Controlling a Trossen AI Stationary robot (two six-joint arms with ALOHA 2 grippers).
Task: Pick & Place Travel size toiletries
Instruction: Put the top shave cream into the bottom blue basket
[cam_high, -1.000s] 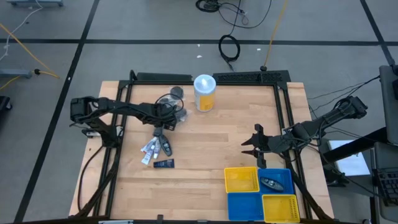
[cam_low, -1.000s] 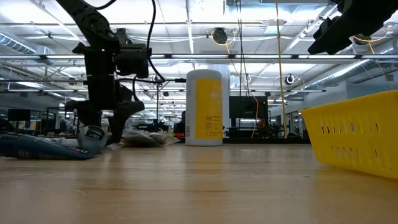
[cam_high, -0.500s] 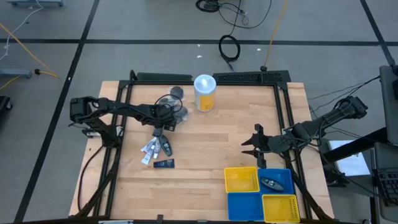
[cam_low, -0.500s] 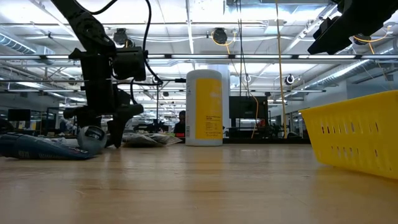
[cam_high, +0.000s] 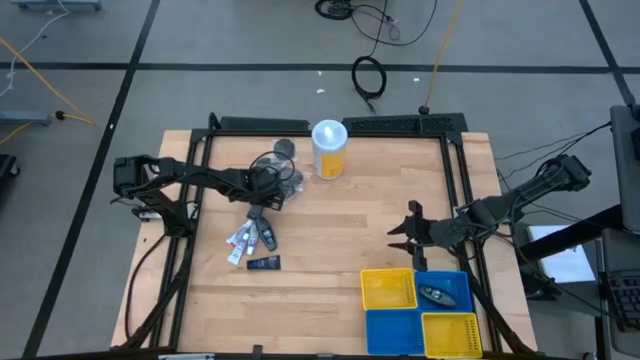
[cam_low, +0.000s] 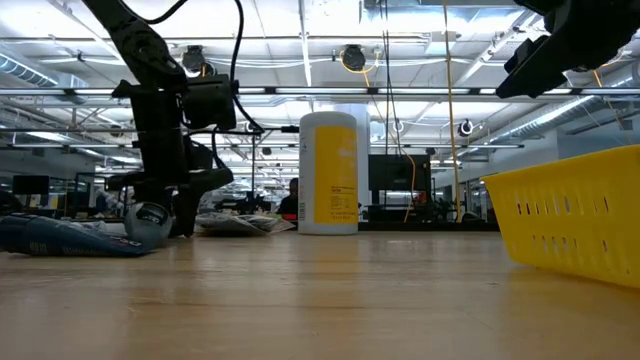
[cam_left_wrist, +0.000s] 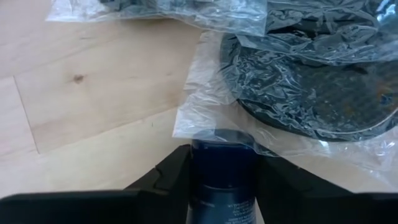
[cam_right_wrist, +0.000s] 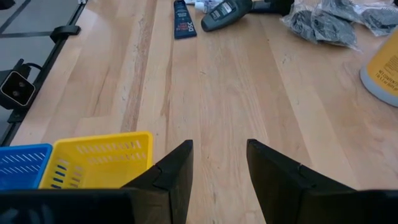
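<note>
The toiletries lie left of the table's middle: white tubes (cam_high: 238, 241), a dark blue bottle (cam_high: 267, 236), a flat dark sachet (cam_high: 263, 263) and grey round tins in clear bags (cam_high: 283, 168). My left gripper (cam_high: 257, 213) is down at the table, shut on the bottle (cam_left_wrist: 221, 171). Just beyond the bottle lie the bagged tins (cam_left_wrist: 311, 81). My right gripper (cam_high: 404, 233) hovers open above the wood beside the yellow bin (cam_high: 387, 288). It touches nothing (cam_right_wrist: 219, 162). My left gripper pinches the dark blue bottle at its far end (cam_left_wrist: 222, 155) between the two fingers, one on each side, lying across it. The fingers come slanting down from the table's left. The bottle lies on the table (cam_low: 150, 222), its other end toward the near edge.
A tall white-lidded yellow-and-white canister (cam_high: 329, 149) stands near the far edge. Yellow and blue bins (cam_high: 442, 330) sit at the near right; the blue one (cam_high: 440, 294) holds a dark item. A black frame (cam_high: 455, 160) edges the table. Bare wood (cam_high: 330, 230) lies between the grippers.
In the low view my left gripper has moved down a little and settled around the bottle's end at the table. The bottle and the other toiletries lie where they were.
</note>
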